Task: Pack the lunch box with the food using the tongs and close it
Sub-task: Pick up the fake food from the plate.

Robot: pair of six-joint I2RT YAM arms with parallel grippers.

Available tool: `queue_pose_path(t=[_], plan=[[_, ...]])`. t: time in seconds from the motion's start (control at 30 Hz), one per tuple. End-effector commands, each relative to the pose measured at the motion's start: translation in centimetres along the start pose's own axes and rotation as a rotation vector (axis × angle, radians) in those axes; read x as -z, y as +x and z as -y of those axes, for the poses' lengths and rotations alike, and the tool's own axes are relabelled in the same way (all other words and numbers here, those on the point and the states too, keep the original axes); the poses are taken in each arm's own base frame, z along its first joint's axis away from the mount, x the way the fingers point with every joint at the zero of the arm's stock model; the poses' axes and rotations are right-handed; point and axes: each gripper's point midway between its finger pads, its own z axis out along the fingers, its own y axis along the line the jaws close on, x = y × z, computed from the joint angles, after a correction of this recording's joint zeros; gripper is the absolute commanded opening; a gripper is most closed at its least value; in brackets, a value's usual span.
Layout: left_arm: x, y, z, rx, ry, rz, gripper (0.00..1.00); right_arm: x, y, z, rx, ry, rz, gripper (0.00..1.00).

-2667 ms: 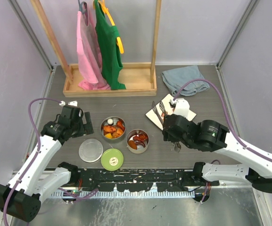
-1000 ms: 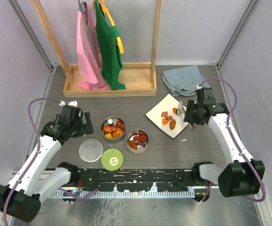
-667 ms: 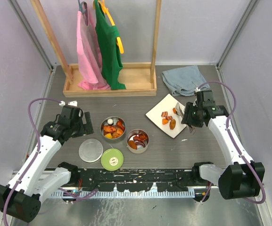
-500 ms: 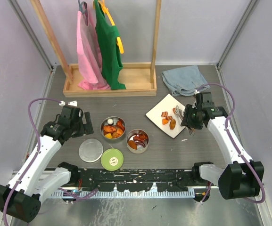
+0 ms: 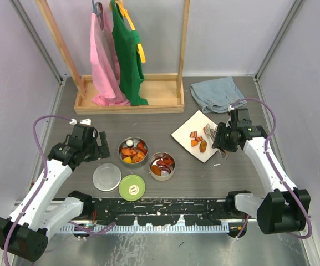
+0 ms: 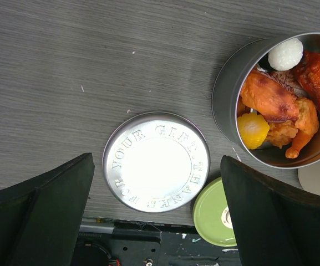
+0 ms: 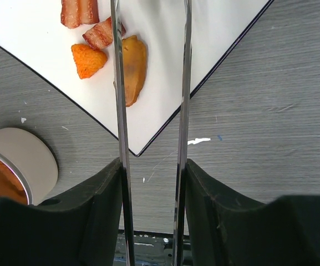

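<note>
**A:** Overhead first. Where is everything?

**B:** The far tin (image 5: 133,151) and the near tin (image 5: 162,165) sit touching at the table's centre, both open and part-filled. The flat steel lid (image 5: 107,177) and the lime-green lid (image 5: 132,187) lie at their 7 o'clock. The white plate (image 5: 197,121), at the tins' 2 o'clock, carries a few food chunks (image 5: 198,143). The right gripper (image 5: 218,138) is at the plate's 3 o'clock edge.

**A:** Left wrist?

**B:** The left gripper (image 6: 157,166) has its jaws spread wide above the steel lid, holding nothing.

**A:** Right wrist?

**B:** Its jaws pinch the tongs (image 7: 119,83), with the thin arms squeezed partway together. One arm crosses an amber chunk (image 7: 135,66). The chunks look soft and glossy, probably slippery, and the tongs look springy. I'd grip a chunk across its middle and squeeze gently.
</note>
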Motion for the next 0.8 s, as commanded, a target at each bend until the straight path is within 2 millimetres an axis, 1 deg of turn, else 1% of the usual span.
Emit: queue_pose_path(t=[0.0,0.27,0.43,0.53,0.77], plan=[[0.29,-0.94,0.24,-0.001,0.012,0.033,0.98,0.02,-1.52,-0.64,0.018,-0.029,0.057,0.49],[0.27,-0.94,0.23,-0.001,0.010,0.033,0.98,-0.34,-1.67,-0.13,0.007,0.002,0.057,0.49],[0.23,-0.91,0.27,-0.002,0.012,0.030,0.98,-0.63,-1.14,-0.06,0.005,0.006,0.029,0.48],[0.21,-0.92,0.32,-0.002,0.013,0.028,0.98,-0.57,-0.98,-0.28,0.007,-0.009,0.024,0.46],[0.20,-0.91,0.32,-0.002,0.013,0.027,0.98,-0.11,-1.28,-0.47,0.009,-0.019,0.044,0.45]])
